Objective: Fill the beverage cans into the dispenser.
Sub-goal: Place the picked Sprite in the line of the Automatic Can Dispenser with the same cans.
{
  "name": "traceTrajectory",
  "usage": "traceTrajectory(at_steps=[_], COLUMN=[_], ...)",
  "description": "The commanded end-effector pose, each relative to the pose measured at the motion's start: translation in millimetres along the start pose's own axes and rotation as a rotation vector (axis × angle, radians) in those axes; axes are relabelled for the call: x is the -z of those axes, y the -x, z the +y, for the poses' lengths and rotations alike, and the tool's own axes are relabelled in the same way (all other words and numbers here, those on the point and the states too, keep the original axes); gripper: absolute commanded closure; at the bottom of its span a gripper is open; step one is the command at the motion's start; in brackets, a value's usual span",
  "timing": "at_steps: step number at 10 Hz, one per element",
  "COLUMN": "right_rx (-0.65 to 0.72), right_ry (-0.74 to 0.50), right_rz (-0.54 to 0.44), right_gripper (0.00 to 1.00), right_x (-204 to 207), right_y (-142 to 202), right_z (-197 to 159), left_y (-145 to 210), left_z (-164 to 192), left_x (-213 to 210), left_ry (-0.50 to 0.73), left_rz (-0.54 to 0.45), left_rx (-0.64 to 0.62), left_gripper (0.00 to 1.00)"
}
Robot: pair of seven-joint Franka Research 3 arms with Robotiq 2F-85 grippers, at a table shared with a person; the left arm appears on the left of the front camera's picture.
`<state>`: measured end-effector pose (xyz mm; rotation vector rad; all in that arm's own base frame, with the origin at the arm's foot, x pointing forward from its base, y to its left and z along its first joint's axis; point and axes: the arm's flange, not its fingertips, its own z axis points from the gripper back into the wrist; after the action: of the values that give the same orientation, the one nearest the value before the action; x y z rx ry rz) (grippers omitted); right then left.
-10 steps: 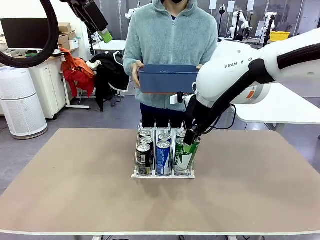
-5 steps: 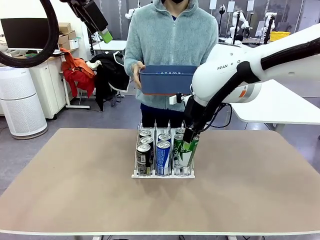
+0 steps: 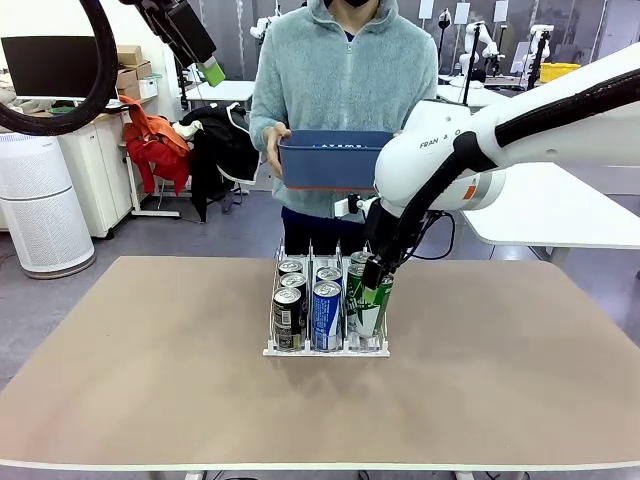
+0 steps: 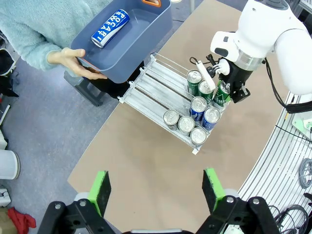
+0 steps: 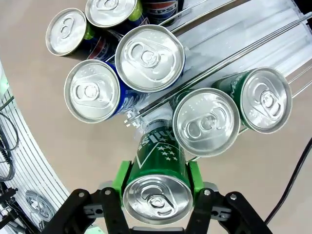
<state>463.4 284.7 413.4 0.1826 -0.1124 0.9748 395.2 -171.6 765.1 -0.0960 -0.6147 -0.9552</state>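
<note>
Your right gripper (image 5: 158, 183) is clamped on a slim green aluminium can (image 5: 157, 148), tilted at the near end of the right lane of the low clear three-lane dispenser (image 3: 325, 350), which sits mid-table towards the far edge. This looks like the placing step: next, stand the can upright, settle it between the dividers and let go. Two green cans just behind it leave little room. Your left gripper (image 4: 158, 187) hangs high, jaws apart and empty. At the far edge a person holds a dark blue plastic bin (image 3: 335, 160) with one blue can (image 4: 109, 28) lying inside.
</note>
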Motion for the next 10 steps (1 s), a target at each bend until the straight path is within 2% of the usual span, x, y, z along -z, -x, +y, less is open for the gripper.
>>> traceTrajectory(at_steps=[1,10], right_rx=[-0.019,-0.045], right_ry=[0.049,0.048], right_rz=[-0.017,0.012], right_gripper=[0.42,0.42], right_x=[0,16], right_y=[-12,-13], right_z=[-7,-9], left_y=[2,2], left_z=[1,1], left_x=[-1,-1], left_ry=[0.001,0.001], left_rz=[0.0,0.0], left_rx=[-0.001,-0.001], left_gripper=[0.0,0.0])
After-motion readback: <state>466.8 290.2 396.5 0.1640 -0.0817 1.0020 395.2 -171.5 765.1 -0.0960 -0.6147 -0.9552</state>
